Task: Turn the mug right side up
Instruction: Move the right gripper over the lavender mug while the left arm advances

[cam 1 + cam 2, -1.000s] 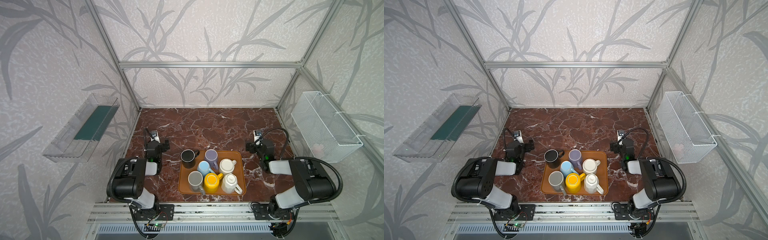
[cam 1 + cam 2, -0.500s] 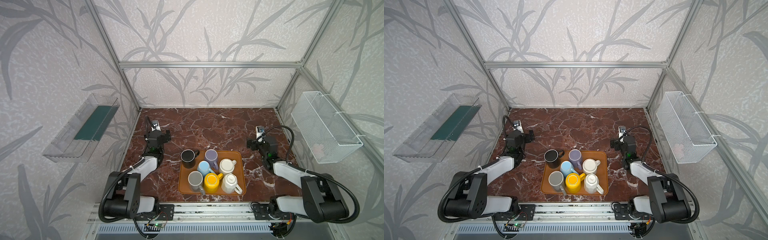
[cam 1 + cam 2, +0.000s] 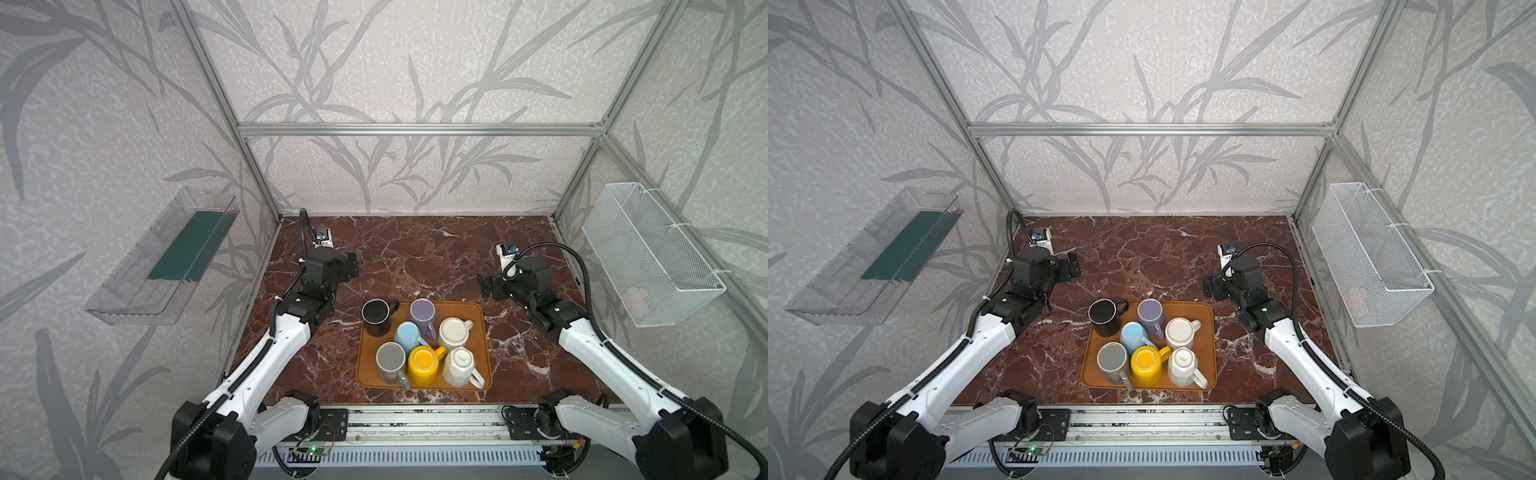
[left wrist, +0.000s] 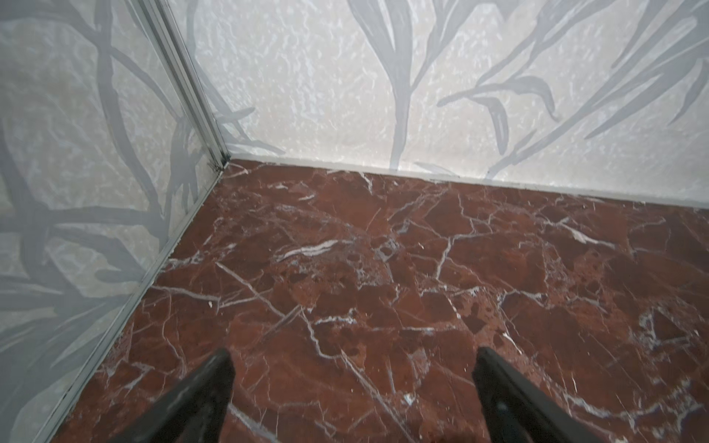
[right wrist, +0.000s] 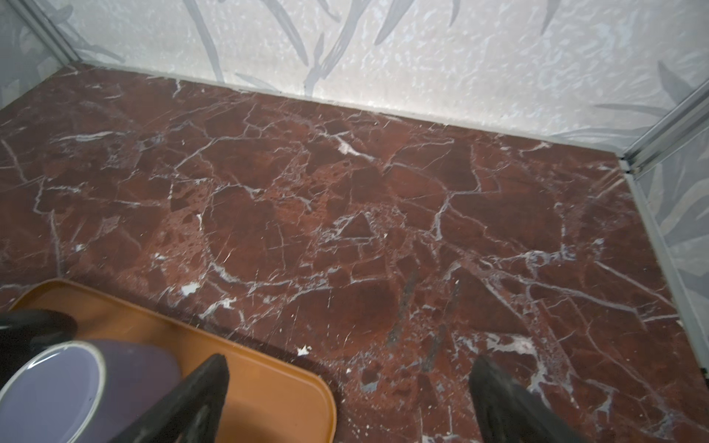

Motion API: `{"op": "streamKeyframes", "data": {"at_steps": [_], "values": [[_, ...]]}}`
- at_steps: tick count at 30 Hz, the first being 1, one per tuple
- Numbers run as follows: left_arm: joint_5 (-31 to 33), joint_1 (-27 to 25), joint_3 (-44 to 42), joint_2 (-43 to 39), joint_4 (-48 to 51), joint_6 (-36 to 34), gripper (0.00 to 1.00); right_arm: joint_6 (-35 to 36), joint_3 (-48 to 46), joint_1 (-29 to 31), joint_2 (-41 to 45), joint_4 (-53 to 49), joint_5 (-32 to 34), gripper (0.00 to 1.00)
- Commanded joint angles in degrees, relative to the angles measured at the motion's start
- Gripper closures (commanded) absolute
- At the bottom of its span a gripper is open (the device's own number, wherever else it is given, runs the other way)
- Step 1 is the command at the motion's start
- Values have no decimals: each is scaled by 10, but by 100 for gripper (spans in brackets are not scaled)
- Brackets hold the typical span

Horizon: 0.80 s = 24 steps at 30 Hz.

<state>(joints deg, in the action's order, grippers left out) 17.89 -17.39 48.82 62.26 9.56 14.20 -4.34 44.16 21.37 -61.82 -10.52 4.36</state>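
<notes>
A red-brown marble tabletop (image 3: 415,249) with white veins floors a cell walled in pale leaf-patterned panels. On it an orange tray (image 3: 474,309) carries seven mugs packed close.

The white faceted mug (image 3: 459,365) shows a flat, stamped base upward, so it reads as inverted. The grey mug (image 3: 390,361) and light blue mug (image 3: 407,334) look base-up too, and from above I cannot tell which one the task means. The black mug (image 3: 376,318) plainly stands rim-up.

The whole cluster sits inward of both grippers and nearer the robot's base. The right gripper (image 5: 347,364) hangs just past the tray's far corner with its fingers spread wide and nothing between them. The plain white mug is the closest to it. The left gripper (image 4: 353,360) is equally wide and empty. It hovers over bare marble, well apart from the tray.

Wide, empty jaws held clear of the crowded mugs suit an approach not yet committed.

A clear wall shelf (image 3: 166,257) and a wire basket (image 3: 648,257) flank the cell.
</notes>
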Motion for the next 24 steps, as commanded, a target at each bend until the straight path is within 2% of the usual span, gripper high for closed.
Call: {"op": "streamKeyframes", "data": {"at_steps": [1, 6, 14, 18, 24], "values": [[-19, -11, 8, -24, 104, 49, 1, -12, 23, 29, 10, -102, -10, 3], [-23, -19, -7, -56, 116, 53, 1, -22, 45, 66, -2, -176, -23, 6], [-30, -20, -3, -55, 142, 40, 1, -51, 55, 112, 13, -272, -146, 10], [-59, -24, 19, -30, 164, 38, 1, -52, 67, 150, 4, -316, -129, 10], [-53, -47, 49, 2, 214, 32, 1, -50, 89, 197, -23, -318, -123, 11]]}}
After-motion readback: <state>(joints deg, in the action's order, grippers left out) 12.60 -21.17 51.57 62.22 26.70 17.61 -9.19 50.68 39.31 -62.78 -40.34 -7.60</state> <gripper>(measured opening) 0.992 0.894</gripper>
